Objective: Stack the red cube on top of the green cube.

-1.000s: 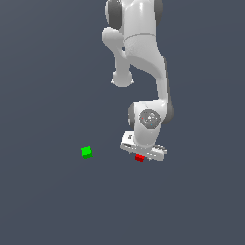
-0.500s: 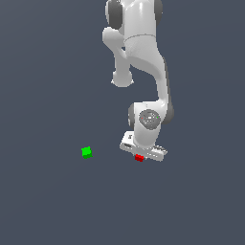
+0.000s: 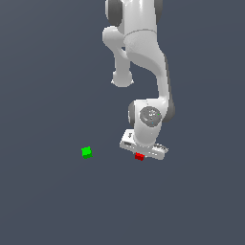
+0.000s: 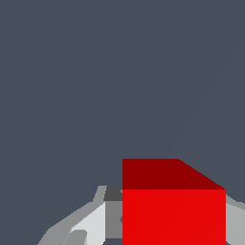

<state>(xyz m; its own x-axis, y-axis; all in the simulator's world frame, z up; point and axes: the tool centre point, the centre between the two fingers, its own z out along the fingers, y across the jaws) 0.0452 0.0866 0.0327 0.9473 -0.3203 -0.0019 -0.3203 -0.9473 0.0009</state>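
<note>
Slight upward shift since before — tool (image 3: 140,155) still clamped on red cube (image 3: 139,156), green cube (image 3: 86,152) well apart.

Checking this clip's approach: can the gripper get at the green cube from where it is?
Probably yes. The green cube sits alone toward the exterior view's left, nothing between it and the gripper, which is at the red cube.

The red cube (image 3: 139,156) sits tucked under the arm's end, well apart from the green cube (image 3: 86,152), which lies toward the exterior view's left.
</note>
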